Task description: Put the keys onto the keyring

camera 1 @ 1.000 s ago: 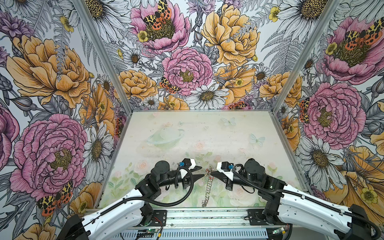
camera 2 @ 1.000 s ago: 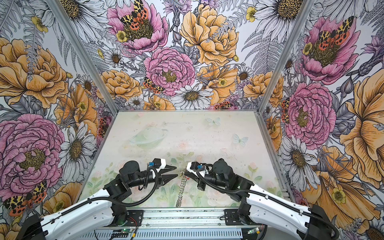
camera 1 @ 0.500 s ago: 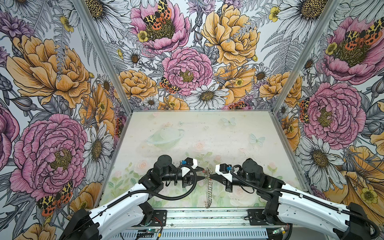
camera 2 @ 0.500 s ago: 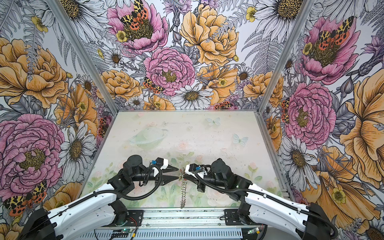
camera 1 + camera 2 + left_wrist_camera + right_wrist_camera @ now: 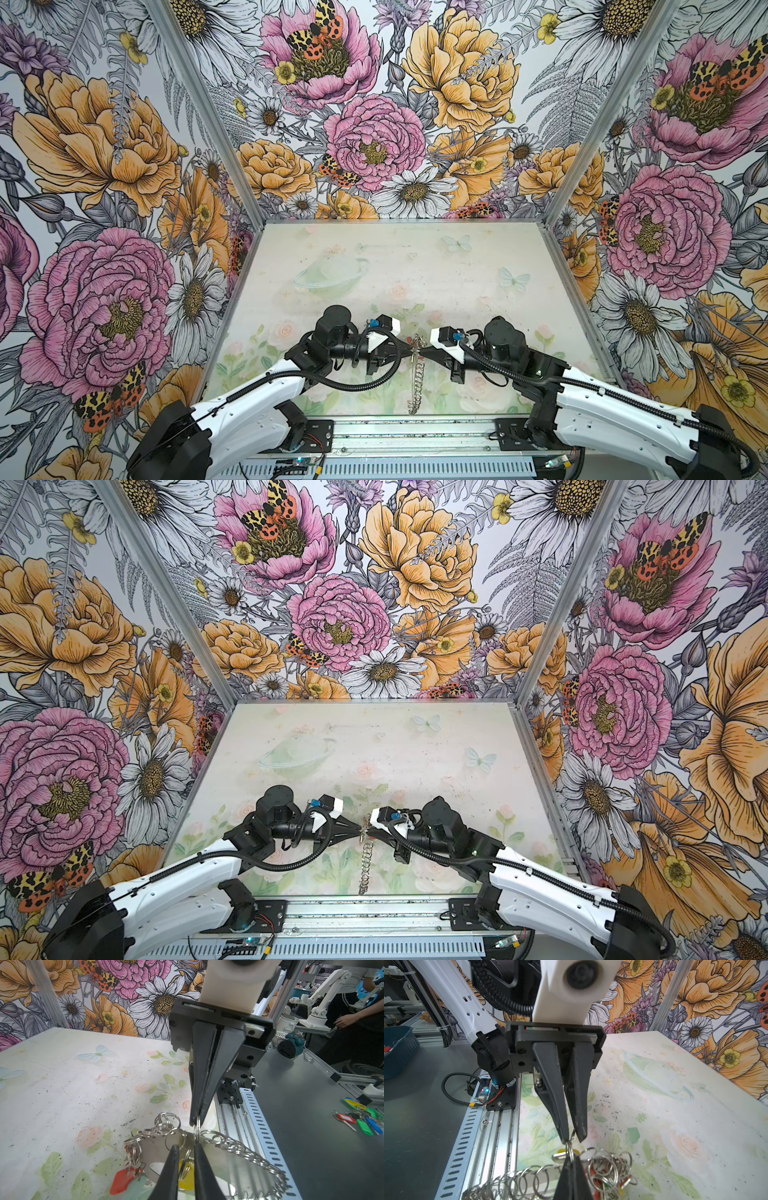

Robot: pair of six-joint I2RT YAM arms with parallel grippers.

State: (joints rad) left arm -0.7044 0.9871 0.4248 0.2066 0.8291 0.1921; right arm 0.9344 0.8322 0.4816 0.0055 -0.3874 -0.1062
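Right end effector (image 5: 195, 1123) clamps a split ring (image 5: 197, 1130); left end effector (image 5: 186, 1147) near-closed, grip unclear. Stiff, slick keyring (image 5: 154, 1144): you pinch rings flat.

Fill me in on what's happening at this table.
Two robot arms hold the keyring edge-on between them, near the front edge of the table. The right gripper is shut on a small split ring on its rim. The left gripper faces it, jaws nearly closed around another ring beside the yellow tag. Whether it grips isn't clear. A red tag hangs among the rings.
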